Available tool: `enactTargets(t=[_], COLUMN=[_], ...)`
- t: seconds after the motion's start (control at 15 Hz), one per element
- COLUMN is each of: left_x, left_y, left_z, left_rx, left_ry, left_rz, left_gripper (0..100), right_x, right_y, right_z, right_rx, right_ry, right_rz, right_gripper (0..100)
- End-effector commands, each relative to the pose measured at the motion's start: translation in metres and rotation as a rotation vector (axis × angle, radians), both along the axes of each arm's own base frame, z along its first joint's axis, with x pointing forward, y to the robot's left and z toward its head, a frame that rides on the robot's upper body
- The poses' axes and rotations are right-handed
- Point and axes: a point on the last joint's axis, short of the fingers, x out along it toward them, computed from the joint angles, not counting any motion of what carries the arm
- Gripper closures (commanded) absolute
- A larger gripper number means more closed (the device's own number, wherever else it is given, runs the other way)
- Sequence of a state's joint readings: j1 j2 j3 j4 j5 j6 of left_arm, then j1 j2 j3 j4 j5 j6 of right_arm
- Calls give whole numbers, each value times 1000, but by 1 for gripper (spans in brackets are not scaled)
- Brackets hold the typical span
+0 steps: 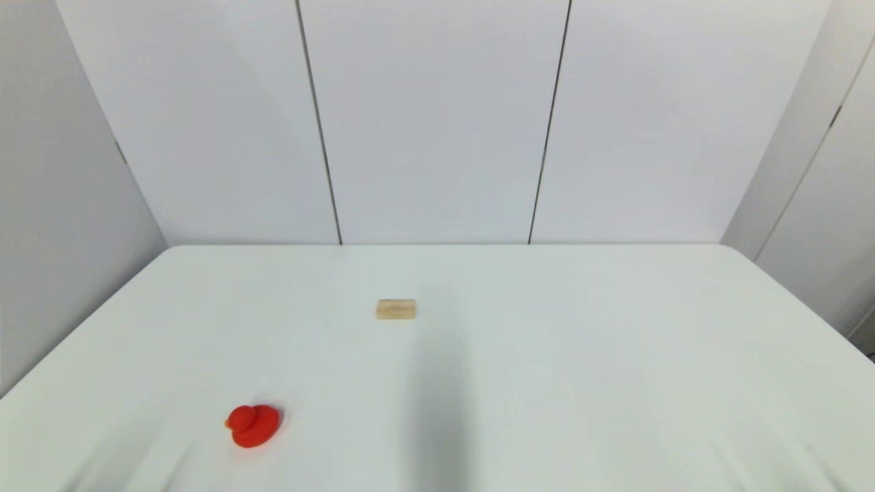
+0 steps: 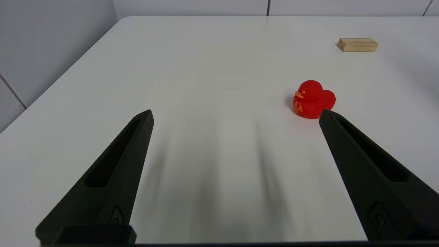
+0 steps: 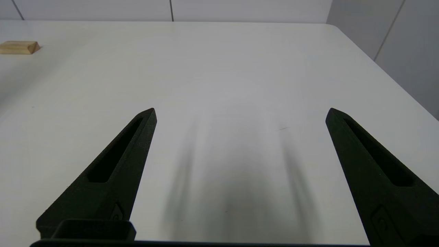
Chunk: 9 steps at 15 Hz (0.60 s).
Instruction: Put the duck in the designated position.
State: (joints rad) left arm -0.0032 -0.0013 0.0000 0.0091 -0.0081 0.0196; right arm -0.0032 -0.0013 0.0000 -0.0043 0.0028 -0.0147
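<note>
The red duck [image 1: 252,425] stands upright on the white table [image 1: 615,355] at the near left, beak pointing left. In the left wrist view the duck [image 2: 312,100] sits just beyond the tip of one finger, off to the side of the gap. My left gripper [image 2: 236,114] is open and empty above the table, a little short of the duck. My right gripper [image 3: 240,112] is also open and empty, over bare tabletop on the right side. Neither arm shows in the head view. The designated position carries no mark that I can see.
A tan wooden block [image 1: 396,309] lies flat near the table's middle, farther back than the duck; it also shows as the block [image 2: 357,44] and the block [image 3: 19,47]. Grey wall panels [image 1: 437,123] close off the table's far edge and both sides.
</note>
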Motion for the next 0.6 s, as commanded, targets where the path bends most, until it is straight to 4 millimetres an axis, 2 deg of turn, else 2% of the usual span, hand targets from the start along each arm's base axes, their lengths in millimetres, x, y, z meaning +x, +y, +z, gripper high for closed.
enactTargets(t=[0.07, 0.6], left_x=[0, 0], left_y=[0, 0], left_z=[0, 0], left_rx=[0, 0], left_ry=[1, 1], left_rz=[1, 1], left_gripper=[0, 0], right_x=[0, 0], right_y=[0, 0], right_z=[0, 0], right_rx=[-1, -1], right_ry=[1, 1], right_rz=[0, 0], right_gripper=[0, 0])
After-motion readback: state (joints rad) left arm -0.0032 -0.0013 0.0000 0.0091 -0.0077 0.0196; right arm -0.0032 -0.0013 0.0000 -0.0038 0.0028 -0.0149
